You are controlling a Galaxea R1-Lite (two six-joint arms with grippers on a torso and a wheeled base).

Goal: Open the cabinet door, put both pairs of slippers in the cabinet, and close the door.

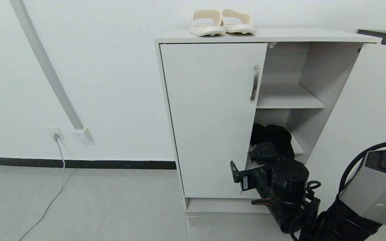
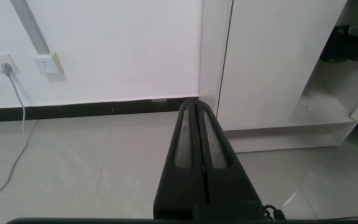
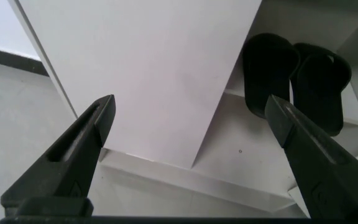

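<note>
On the lower shelf (image 1: pixel 297 147): the black slippers (image 1: pixel 275 139) are laid side by side inside the cabinet (image 1: pixel 297 34), behind the free edge of the left door (image 1: pixel 209 117).
On the cabinet top: the cream slippers (image 1: pixel 222 22) are set as a pair near the back, well apart from both grippers.
Doors: the left door is seen closed, its handle (image 1: pixel 254 82) untouched. The right door (image 1: pixel 367 107) is swung wide, so both shelves on that side are exposed.
Right gripper (image 1: pixel 248 162): it is held spread wide and empty just in front of the lower shelf. In the right wrist view its right finger is seen overlapping the black pair.
Left gripper (image 2: pixel 196 109): it is pressed closed with nothing in it and held low, pointing toward the wall beside the cabinet's left corner.
Step in hand: the first pair is judged to be stowed and let go, so about half the putting-away is taken as done. The cream pair is not yet fetched and the right door is not yet closed.
Next move: the right arm would have to be drawn clear of the shelf and door edge and raised to the cabinet top. The cream pair would then have to be gripped together, or taken one slipper at a time.
Hidden: the near ends of the black slippers are covered by the right arm in the head view. The cabinet's left half is screened by the closed door. The open door is cut off at the edge, so its handle cannot be made out.
</note>
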